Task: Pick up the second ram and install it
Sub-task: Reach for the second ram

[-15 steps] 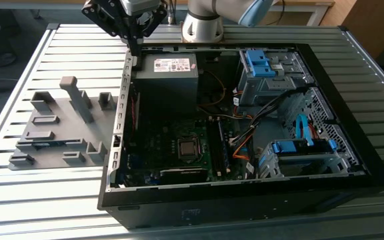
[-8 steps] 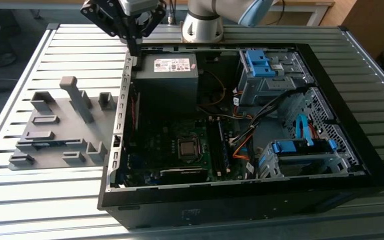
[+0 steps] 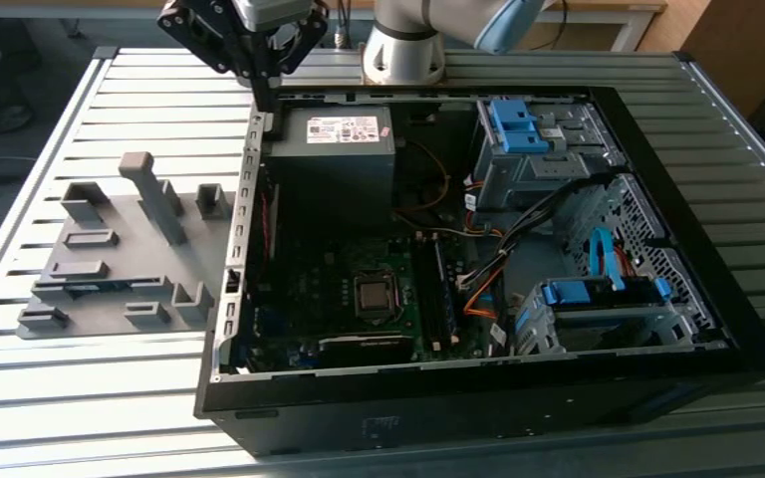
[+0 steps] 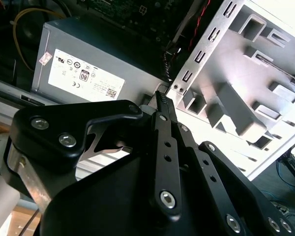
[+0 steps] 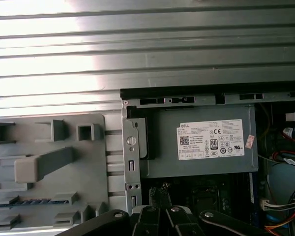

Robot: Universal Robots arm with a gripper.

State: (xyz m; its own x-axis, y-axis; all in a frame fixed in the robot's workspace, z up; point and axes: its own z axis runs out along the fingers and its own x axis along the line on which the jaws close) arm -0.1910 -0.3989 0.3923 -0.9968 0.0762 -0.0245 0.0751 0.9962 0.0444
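The pincer [image 3: 266, 98] is held over the wall of the open computer case [image 3: 489, 408], at the corner just beside the grey power supply [image 3: 336, 154]. Its fingers [image 4: 163, 128] are seen pressed together in both wrist views, and nothing is gripped between them. The second ram [image 5: 27, 201] is seen standing on edge in a slot of the grey holder tray [image 5: 88, 167], with its thin edge showing. The tray is set on the slatted metal table [image 3: 117, 398], just beside the case on the exterior view's left. The ram is well apart from the pincer and has not been lifted. The robot arm's base [image 3: 402, 50] is mounted behind the case.
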